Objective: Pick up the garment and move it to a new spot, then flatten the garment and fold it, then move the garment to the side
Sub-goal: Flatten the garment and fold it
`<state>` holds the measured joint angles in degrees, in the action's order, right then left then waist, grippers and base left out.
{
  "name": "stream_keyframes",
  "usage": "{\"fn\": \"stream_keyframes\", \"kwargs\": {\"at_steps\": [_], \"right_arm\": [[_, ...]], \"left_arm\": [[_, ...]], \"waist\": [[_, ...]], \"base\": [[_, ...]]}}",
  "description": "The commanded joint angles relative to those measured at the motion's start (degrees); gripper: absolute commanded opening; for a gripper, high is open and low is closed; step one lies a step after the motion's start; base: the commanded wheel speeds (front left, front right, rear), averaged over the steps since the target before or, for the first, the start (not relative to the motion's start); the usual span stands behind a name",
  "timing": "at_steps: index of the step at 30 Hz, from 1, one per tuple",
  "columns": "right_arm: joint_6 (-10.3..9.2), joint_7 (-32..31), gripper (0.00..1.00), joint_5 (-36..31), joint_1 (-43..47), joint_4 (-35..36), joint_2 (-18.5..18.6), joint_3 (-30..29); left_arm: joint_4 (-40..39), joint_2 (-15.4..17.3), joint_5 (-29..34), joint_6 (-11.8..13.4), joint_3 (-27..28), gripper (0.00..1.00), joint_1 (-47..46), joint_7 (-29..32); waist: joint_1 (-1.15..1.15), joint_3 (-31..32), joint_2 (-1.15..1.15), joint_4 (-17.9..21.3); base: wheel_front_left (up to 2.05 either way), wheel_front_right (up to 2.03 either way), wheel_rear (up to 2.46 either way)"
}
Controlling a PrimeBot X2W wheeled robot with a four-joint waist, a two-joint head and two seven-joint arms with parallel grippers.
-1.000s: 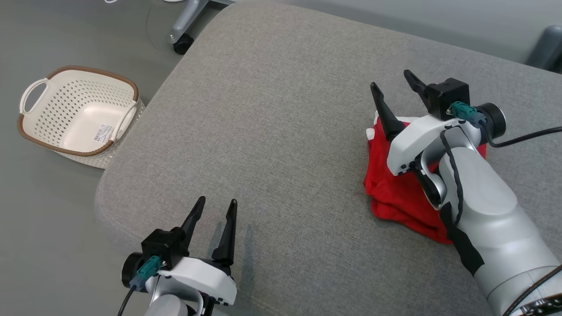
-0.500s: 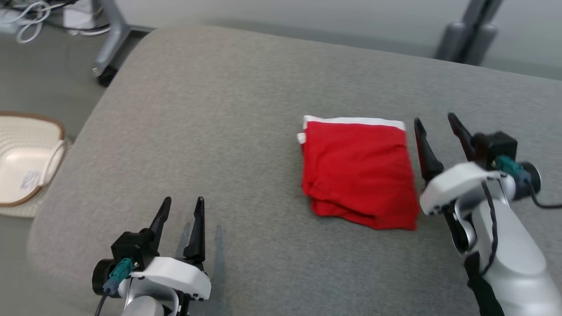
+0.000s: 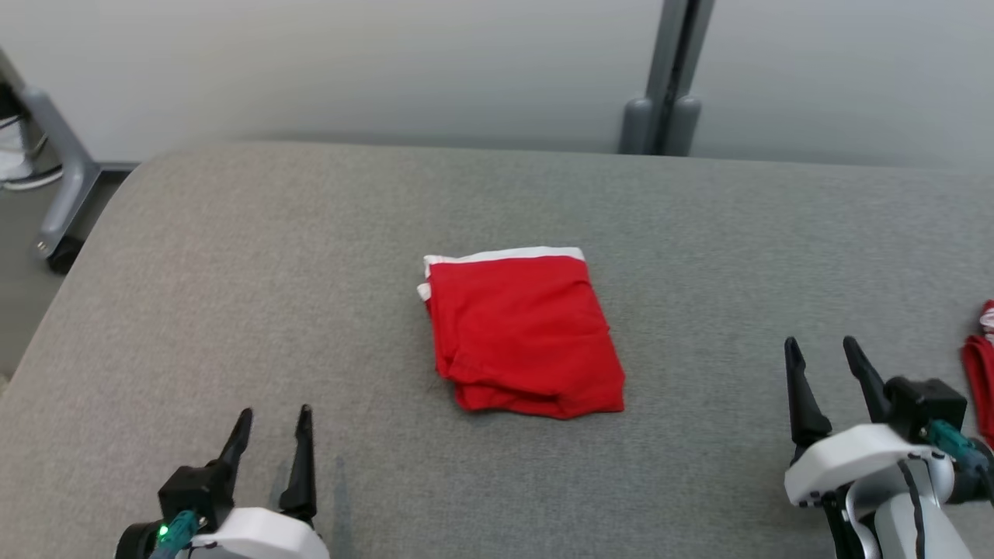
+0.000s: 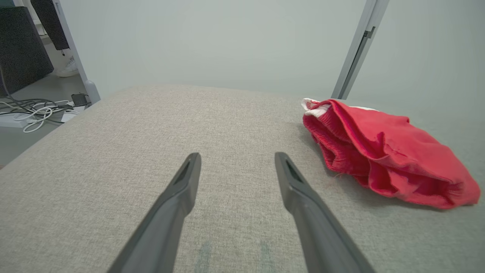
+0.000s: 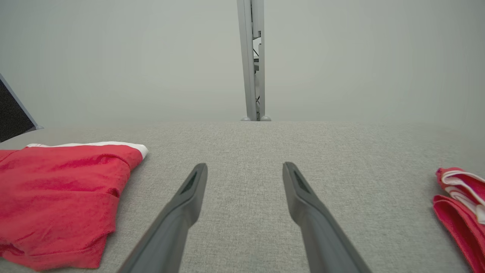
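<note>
Folded red garment (image 3: pixel 524 334) at centre of grey cushion (image 3: pixel 233 256), long axis near-to-far, lies ahead, about midway between left jaws and right jaws, both released, empty.

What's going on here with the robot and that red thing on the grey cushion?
The red garment lies folded in a neat rectangle in the middle of the grey cushion, with nothing touching it. The left pincer and right pincer are both open and empty, at the near edge on either side of it. Another red cloth lies at the far right.
</note>
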<state>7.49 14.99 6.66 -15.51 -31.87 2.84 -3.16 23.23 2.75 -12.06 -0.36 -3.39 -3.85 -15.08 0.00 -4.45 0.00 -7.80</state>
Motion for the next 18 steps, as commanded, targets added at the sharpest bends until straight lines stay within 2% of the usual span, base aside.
{"fn": "stream_keyframes", "kwargs": {"at_steps": [1,9,18], "right_arm": [[0.00,0.23,1.00,0.36,0.99,0.53,0.22,0.20],[0.00,0.23,1.00,1.24,6.19,1.81,0.21,1.81],[-0.01,0.23,1.00,3.51,8.60,1.27,0.28,4.21]], "left_arm": [[0.01,0.31,0.15,-0.15,0.78,1.00,0.54,-0.08],[0.08,0.30,2.64,-1.57,5.06,1.00,3.94,-0.08],[-0.17,0.27,2.25,-1.27,4.80,1.00,4.76,-0.08]], "waist": [[0.00,2.03,0.00,2.16],[0.00,4.72,0.00,5.54],[0.00,4.91,0.00,6.16]], "base": [[0.00,0.00,0.00],[0.00,0.00,0.00],[0.00,0.00,0.00]]}}
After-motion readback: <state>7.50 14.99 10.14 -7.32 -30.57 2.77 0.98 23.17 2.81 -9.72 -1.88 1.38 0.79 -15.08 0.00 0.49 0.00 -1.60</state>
